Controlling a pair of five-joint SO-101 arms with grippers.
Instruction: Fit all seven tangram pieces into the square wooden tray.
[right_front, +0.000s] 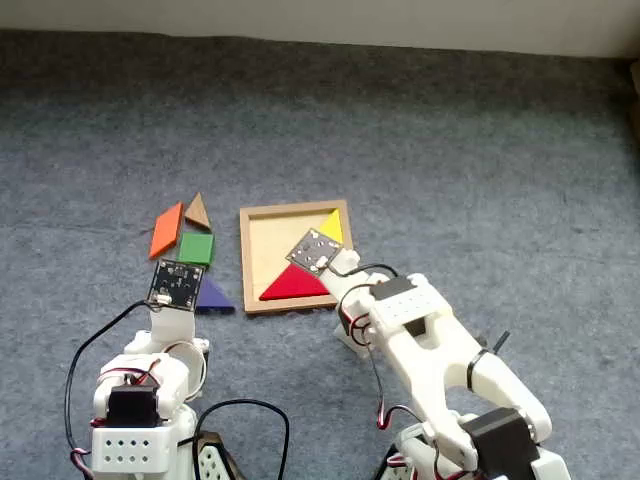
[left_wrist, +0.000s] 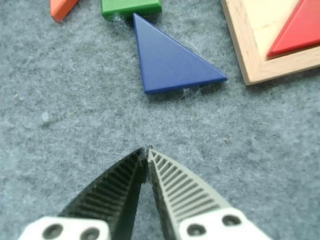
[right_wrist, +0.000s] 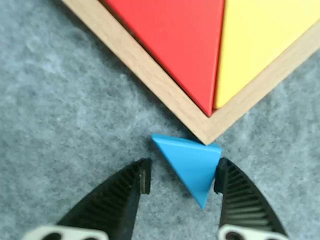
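The square wooden tray (right_front: 246, 262) holds a red triangle (right_front: 296, 283) and a yellow triangle (right_front: 332, 226). Left of it lie an orange parallelogram (right_front: 166, 229), a brown triangle (right_front: 197, 211), a green square (right_front: 196, 247) and a dark blue triangle (right_front: 212, 295). My left gripper (left_wrist: 146, 150) is shut with nothing in it and points at the dark blue triangle (left_wrist: 167, 62), a short way off. My right gripper (right_wrist: 182, 176) is open around a small light blue triangle (right_wrist: 192, 162) that lies on the carpet at the tray's corner (right_wrist: 205, 131). One finger (right_wrist: 222, 175) touches the piece's edge.
Everything rests on grey carpet. The left arm (right_front: 175, 285) stands over the dark blue triangle, and the right arm (right_front: 400, 310) reaches over the tray's near right corner. Open carpet stretches beyond and to the right of the tray.
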